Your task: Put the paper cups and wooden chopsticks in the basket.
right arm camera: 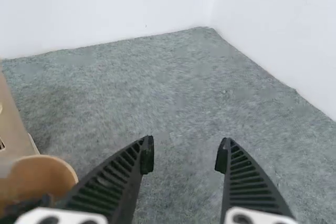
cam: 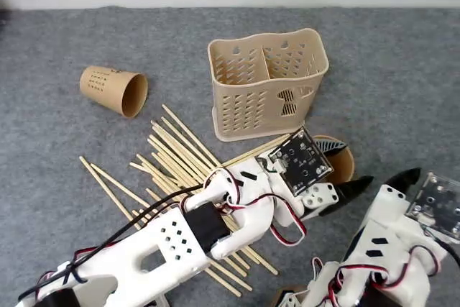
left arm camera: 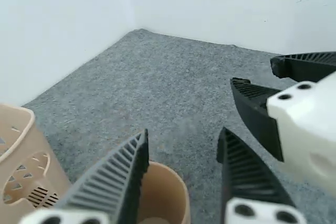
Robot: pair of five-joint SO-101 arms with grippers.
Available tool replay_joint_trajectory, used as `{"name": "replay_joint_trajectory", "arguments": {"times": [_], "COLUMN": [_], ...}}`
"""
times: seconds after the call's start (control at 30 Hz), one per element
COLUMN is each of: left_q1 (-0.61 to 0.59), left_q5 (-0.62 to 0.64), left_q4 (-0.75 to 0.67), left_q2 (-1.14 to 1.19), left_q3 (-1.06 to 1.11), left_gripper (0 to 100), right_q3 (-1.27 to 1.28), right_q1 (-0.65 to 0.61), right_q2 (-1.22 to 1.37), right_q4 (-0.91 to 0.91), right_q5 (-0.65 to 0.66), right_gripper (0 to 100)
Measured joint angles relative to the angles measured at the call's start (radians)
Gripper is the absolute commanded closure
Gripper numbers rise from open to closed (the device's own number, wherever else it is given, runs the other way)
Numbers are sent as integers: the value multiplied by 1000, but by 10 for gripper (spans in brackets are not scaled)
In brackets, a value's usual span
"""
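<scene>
Paper cup sits just beside the basket, between the spread jaws of the left gripper (nothing pinched yet). Closing off-centre could crush or topple it; the right gripper, also spread, hangs near enough to collide. Wooden chopsticks lie scattered nearby.

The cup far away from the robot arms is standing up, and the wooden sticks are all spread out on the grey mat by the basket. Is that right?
Not quite. The paper cup is lying on its side, not standing up, as the high view shows. The chopsticks are indeed spread out on the grey mat by the basket.
</scene>
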Motion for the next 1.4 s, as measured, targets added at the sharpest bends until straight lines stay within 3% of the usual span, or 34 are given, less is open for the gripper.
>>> {"name": "replay_joint_trajectory", "arguments": {"times": [0.2, 0.47, 0.73, 0.93, 1.1, 1.4], "left_q1": [-75, -267, -657, -870, -965, -1069], "left_q5": [3, 3, -8, -206, -388, -453], "left_q4": [75, 351, 621, 667, 660, 559], "left_q2": [-86, -288, -351, -347, -181, 338], "left_q3": [-2, -115, -279, -258, -218, -387], "left_gripper": [791, 790, 789, 789, 787, 786], "right_q3": [6, 6, 6, 20, 21, 21], "right_q1": [0, 0, 0, -74, -95, -101], "right_q2": [0, 0, 0, 0, 0, 0], "right_q4": [0, 0, 0, 2, 2, 2], "right_q5": [0, 0, 0, 0, 0, 0], "right_gripper": [787, 787, 787, 787, 787, 787]}}
